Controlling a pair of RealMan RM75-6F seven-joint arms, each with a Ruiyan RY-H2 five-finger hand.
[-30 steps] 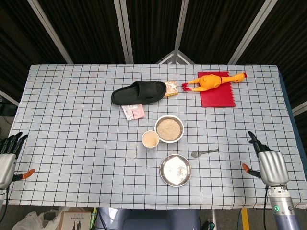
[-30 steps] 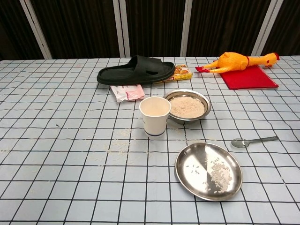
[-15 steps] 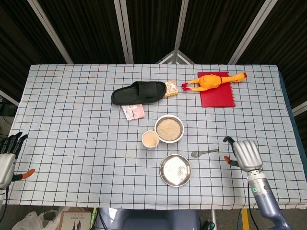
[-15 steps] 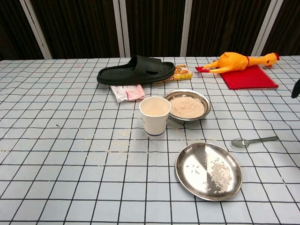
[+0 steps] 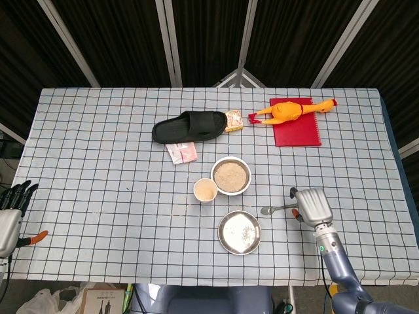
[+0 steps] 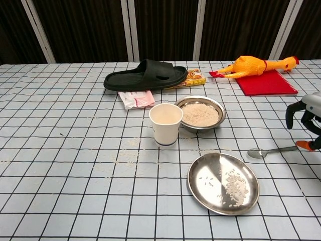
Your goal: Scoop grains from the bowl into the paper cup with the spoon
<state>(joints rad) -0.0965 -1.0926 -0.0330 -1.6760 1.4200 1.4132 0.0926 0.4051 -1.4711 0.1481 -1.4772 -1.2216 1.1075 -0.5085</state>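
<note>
The left hand (image 5: 9, 216) has stayed at the table's 8 o'clock edge, fingers apart and holding nothing, mostly cut off by the frame. The right hand (image 5: 311, 205) has come in from the 4 o'clock edge over the last second and now hovers just beside the handle end of the spoon (image 5: 277, 209); the chest view shows its fingers (image 6: 290, 114) curled downward, apart, above the handle with nothing in them.

The paper cup (image 5: 205, 190) stands upright near the table's centre, holding grains. Touching or just beside it at 2 o'clock is the bowl (image 5: 231, 175), filled with grains. At the cup's 5 o'clock lies a metal plate (image 5: 239, 232) with a few scattered grains. The spoon lies flat on the cloth at the plate's 2 o'clock; its scoop is empty.
</note>
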